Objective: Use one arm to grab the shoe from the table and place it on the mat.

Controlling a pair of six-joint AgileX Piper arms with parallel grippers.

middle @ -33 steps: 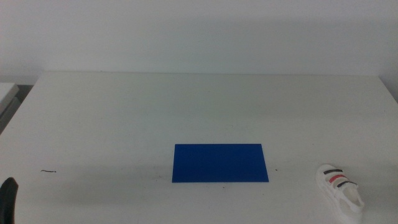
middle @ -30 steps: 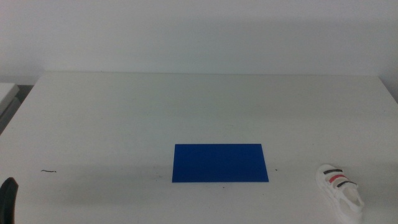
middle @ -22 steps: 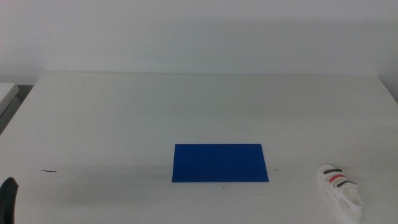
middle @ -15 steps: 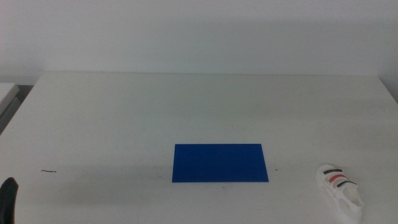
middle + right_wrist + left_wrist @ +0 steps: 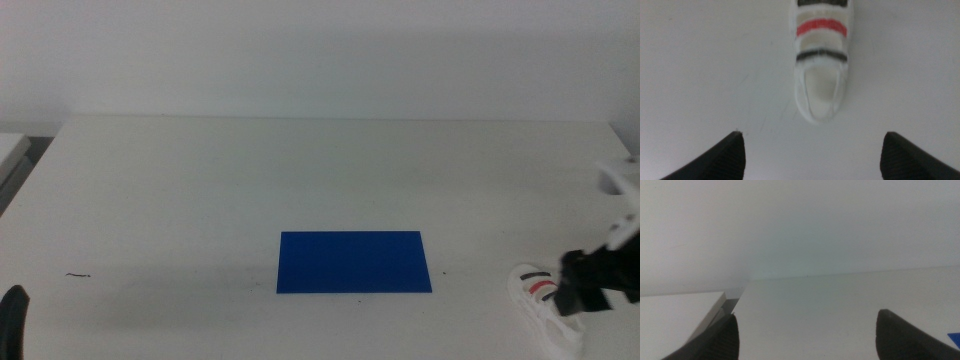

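1. One dark squiggle (image 5: 79, 275) marks the table (image 5: 200, 180) well to the left of the mat (image 5: 354, 262); beyond that we see only a grey-edged white surface (image 5: 12, 150) off the table's far-left corner, well apart from the mat.
2. We see bare tabletop between the mat and the shoe (image 5: 541, 300), with nothing lying in that gap.
3. The mat is a flat, solid dark blue rectangle, wider than deep, lying flush on the table.
4. The shoe sits on the table to the right of the mat, near it but apart, level with the mat's near edge.
5. We see a small white sneaker (image 5: 821, 60) with a thick white sole, a red strap between two black ones, and an open collar at the heel.
6. The right gripper (image 5: 812, 152) hangs over the shoe's end farther from the mat, jaws spread wide, wider than the shoe and not touching it; in the middle view its dark body hides part of that end.
7. The left gripper (image 5: 805, 330) waits well left of the mat at the near table edge, jaws wide apart, holding nothing.
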